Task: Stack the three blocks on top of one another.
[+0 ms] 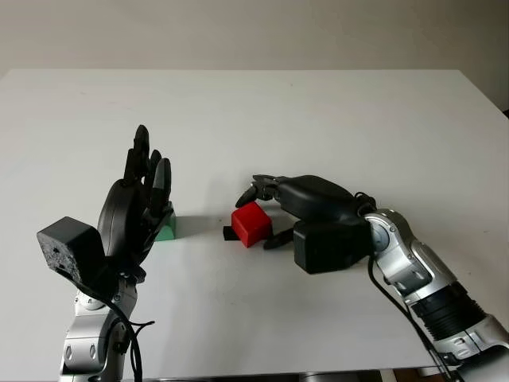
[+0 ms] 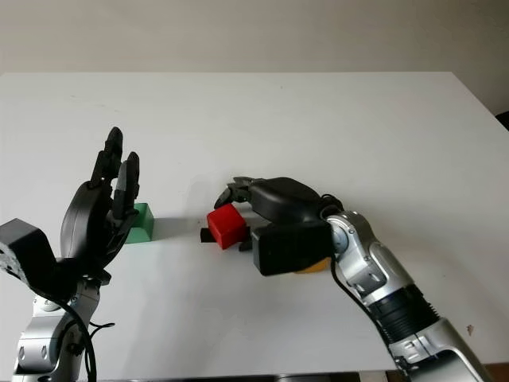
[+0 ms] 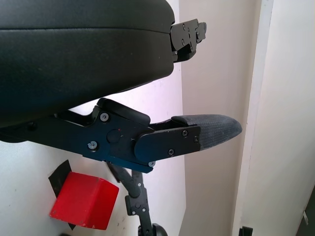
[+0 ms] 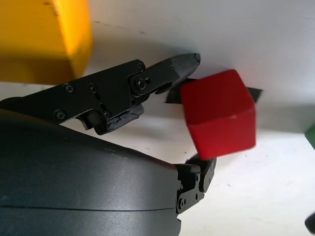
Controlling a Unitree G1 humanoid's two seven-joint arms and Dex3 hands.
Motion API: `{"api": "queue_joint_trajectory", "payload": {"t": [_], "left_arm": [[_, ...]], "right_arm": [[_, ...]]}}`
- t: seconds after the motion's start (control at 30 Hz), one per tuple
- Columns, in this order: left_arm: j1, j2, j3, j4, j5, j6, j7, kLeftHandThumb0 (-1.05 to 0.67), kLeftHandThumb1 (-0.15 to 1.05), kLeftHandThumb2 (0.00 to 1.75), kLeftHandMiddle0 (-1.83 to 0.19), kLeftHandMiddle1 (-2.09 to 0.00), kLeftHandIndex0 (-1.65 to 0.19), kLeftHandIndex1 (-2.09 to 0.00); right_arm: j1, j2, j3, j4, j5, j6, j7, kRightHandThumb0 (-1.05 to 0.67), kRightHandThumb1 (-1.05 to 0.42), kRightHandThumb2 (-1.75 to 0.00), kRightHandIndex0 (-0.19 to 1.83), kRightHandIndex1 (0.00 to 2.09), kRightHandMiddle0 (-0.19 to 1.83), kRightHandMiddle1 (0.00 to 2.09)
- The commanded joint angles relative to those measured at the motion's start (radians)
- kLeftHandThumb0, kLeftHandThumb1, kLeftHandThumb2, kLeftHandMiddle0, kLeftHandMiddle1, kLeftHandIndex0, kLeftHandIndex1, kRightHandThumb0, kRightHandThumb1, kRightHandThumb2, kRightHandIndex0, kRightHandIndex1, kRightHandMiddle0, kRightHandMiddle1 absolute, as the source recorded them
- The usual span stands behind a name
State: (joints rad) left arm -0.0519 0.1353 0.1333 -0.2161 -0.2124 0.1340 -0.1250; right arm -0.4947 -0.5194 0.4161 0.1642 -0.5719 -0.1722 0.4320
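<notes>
Releasing the red block [image 1: 251, 224] near the table's [image 1: 334, 119] middle, the right hand [image 1: 266, 208] has its fingers opening beside it — the put-down step. Next it must leave it on the black tape mark, with the green block [image 2: 141, 222] beside the raised, open left hand [image 1: 139, 203] — the yellow block [image 4: 42, 39] waits under the right wrist.

White table [image 1: 334, 119] with green block [image 2: 141, 222], yellow block [image 4: 44, 39] and black tape mark [image 1: 230, 233] on it

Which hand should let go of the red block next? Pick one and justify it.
Right. The right hand is already opening its fingers beside the red block, which sits tilted at the table's centre. The left hand is open, raised in front of the green block.
</notes>
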Motion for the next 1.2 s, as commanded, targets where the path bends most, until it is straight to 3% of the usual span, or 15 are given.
{"api": "queue_joint_trajectory", "payload": {"t": [0.0, 0.3, 0.7, 0.93, 1.17], "left_arm": [[0.003, 0.0, 0.002, -0.022, 0.005, 0.004, 0.004, -0.72, 1.05, 0.55, 0.16, -0.06, 0.17, -0.06], [0.0, 0.005, 0.006, -0.012, 0.001, -0.006, -0.009, -0.71, 1.05, 0.56, 0.17, -0.05, 0.18, -0.04], [-0.022, 0.016, 0.015, -0.002, -0.011, 0.01, -0.024, -0.73, 1.05, 0.53, 0.17, -0.06, 0.18, -0.05], [-0.034, 0.033, 0.02, 0.0, -0.01, 0.024, -0.037, -0.73, 1.05, 0.54, 0.18, -0.05, 0.19, -0.04], [-0.045, 0.037, 0.025, 0.01, -0.013, 0.021, -0.046, -0.73, 1.05, 0.55, 0.18, -0.05, 0.19, -0.05]], "right_arm": [[-0.021, -0.021, -0.015, 0.004, -0.003, -0.011, 0.015, -0.59, -0.91, -0.05, -0.13, 0.0, 0.02, 0.12], [-0.021, -0.067, -0.152, -0.129, 0.099, 0.084, 0.122, -0.71, -0.92, -0.05, -0.19, 0.0, -0.1, 0.05], [-0.055, -0.075, -0.404, -0.512, 0.306, 0.523, 0.218, -0.71, -0.93, -0.07, -0.19, 0.0, -0.02, 0.08], [0.072, -0.158, -0.516, -0.635, 0.405, 0.561, 0.259, -0.7, -0.9, -0.04, -0.11, 0.06, 0.13, 0.15], [0.276, -0.288, -0.538, -0.747, 0.373, 0.472, 0.309, -0.65, -0.83, -0.04, -0.08, 0.06, 0.2, 0.13]]}}
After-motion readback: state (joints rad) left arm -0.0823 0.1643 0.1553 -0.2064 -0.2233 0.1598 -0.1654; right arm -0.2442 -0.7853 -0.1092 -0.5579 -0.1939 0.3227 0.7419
